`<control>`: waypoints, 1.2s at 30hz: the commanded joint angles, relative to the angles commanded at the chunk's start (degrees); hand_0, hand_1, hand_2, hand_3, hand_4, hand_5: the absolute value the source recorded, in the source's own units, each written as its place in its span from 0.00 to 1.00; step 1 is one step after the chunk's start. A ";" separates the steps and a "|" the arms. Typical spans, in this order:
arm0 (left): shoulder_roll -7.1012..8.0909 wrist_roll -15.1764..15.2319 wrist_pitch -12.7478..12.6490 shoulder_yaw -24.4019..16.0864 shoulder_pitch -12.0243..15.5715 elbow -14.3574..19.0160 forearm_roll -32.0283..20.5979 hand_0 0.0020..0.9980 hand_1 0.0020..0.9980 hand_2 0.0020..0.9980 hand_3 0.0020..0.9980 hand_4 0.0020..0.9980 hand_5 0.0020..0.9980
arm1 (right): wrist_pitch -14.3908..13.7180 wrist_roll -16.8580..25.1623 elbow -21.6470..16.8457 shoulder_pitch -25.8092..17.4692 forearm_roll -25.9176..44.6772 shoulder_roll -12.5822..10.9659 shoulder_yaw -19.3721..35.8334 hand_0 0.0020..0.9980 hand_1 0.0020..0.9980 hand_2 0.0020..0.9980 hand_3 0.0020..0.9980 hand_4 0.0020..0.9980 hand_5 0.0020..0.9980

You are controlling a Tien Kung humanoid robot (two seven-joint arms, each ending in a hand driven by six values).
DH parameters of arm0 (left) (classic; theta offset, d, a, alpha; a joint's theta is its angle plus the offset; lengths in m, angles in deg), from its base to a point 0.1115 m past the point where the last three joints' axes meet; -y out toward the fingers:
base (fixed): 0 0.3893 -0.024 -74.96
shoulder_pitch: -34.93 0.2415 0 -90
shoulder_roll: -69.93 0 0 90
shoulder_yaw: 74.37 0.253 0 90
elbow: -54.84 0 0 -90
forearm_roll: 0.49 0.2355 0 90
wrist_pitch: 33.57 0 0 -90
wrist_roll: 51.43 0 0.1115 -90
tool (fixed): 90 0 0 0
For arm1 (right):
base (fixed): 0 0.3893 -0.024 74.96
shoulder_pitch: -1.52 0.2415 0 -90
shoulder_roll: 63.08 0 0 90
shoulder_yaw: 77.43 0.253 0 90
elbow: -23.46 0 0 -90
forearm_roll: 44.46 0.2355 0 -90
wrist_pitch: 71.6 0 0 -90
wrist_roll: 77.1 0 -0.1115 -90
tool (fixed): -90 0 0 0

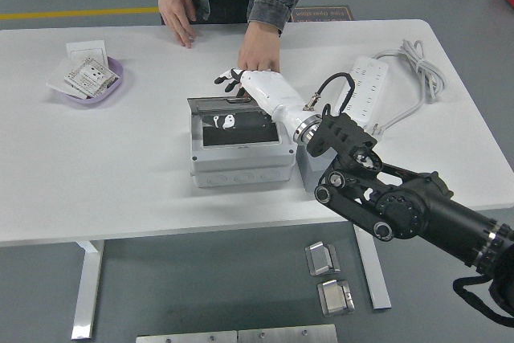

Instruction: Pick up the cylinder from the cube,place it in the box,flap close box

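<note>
Starting nearest me: my right arm (401, 206) crosses in from the lower right, over the grey cube (309, 168) beside the box (239, 142). Right hand (253, 87) straddles the transparent flap (237, 122), fingers (226, 79) spread behind its upper edge, gripping nothing. Flap is still partly open over the box. I can't make out the cylinder. Beyond, a person's hand (259, 52) rests just behind mine; their other hand (178, 22) is near the far edge.

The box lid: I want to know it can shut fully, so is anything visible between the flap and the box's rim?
Yes, the right hand's thumb is visible between them. The right hand is at the raised upper edge of the clear flap, which is still partly open over the grey box. A person's hand presses the table just behind the box, clear of the flap.
</note>
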State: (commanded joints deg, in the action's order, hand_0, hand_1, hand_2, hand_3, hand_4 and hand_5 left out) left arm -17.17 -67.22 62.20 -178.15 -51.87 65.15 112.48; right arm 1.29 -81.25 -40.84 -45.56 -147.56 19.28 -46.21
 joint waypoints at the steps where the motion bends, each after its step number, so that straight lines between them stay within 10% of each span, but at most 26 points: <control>1: -0.02 0.00 -0.01 -0.03 0.03 0.00 0.01 0.69 0.69 0.61 0.71 0.71 0.45 | 0.06 -0.20 -0.93 -0.17 -0.42 -0.22 -0.30 0.39 0.52 0.67 0.76 0.95 0.72; 16: -0.27 0.00 -0.07 -0.26 0.18 0.00 0.12 0.69 0.69 0.61 0.71 0.71 0.45 | 0.41 -1.04 -3.74 -1.76 -1.99 -1.36 -0.47 0.36 0.50 0.67 0.77 0.94 0.71; 36: -0.90 0.39 -0.64 -1.62 1.67 0.00 0.03 0.69 0.69 0.61 0.71 0.71 0.44 | 0.81 -0.11 -16.70 -14.35 -8.09 -6.62 21.40 0.35 0.48 0.65 0.76 0.94 0.70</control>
State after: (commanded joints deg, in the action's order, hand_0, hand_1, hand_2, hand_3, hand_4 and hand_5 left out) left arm -18.07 -66.83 61.56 -179.77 -50.20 65.15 112.51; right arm 2.10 -81.36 -57.54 -59.91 -155.65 12.66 -24.82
